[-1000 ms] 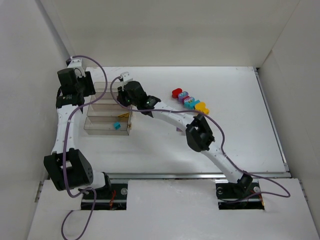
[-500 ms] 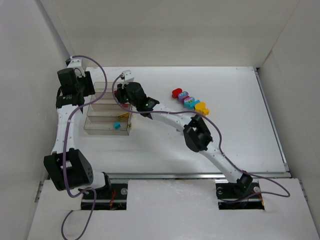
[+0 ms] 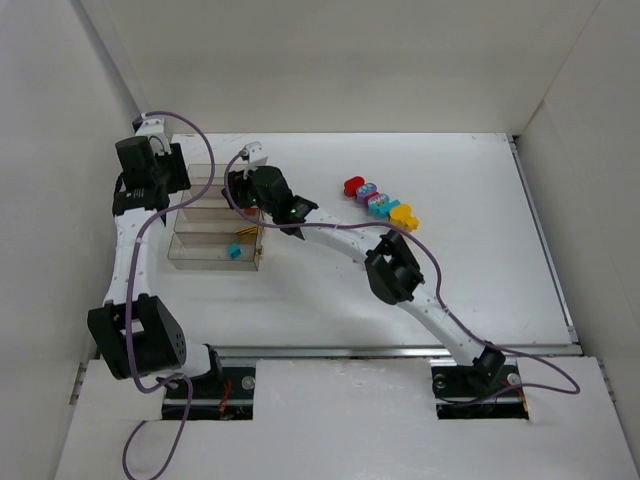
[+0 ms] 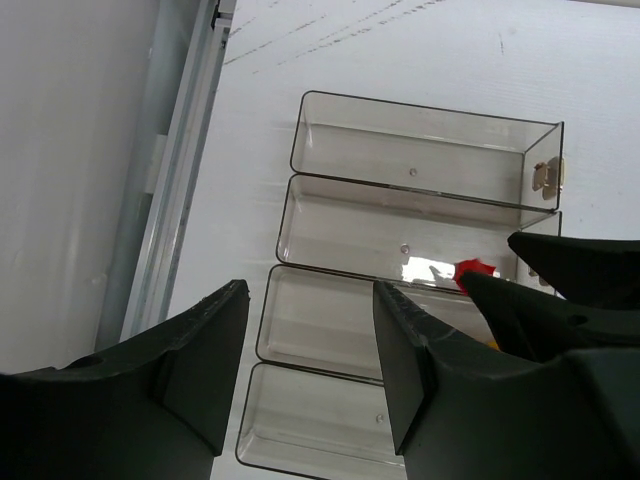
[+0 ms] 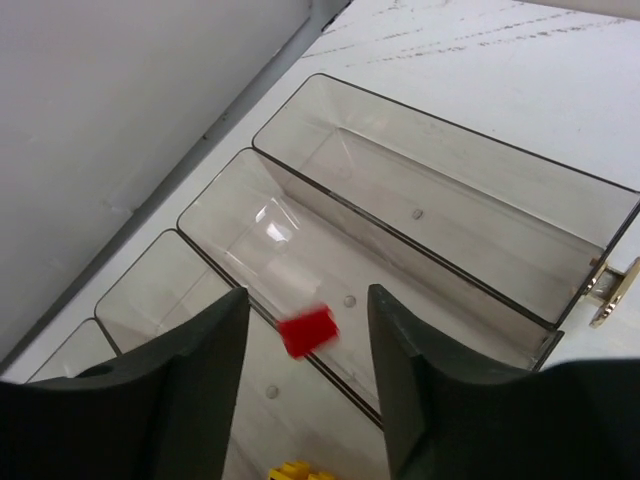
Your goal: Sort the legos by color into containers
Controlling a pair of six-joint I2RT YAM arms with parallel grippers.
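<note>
The right hand [image 5: 307,305] hangs over the row of clear bins [image 5: 470,215], its two dark fingers [image 5: 200,370] spread apart with nothing pinched. A blurry red brick [image 5: 308,331] sits in the gap, touching neither finger, right around the second bin's near wall. Can't tell if it's actually inside. A yellow brick [image 5: 295,468] peeks in at the bottom edge. There's a yellowish tab [image 5: 607,290] at the bins' right end, and white table [image 5: 520,70] beyond.
</note>
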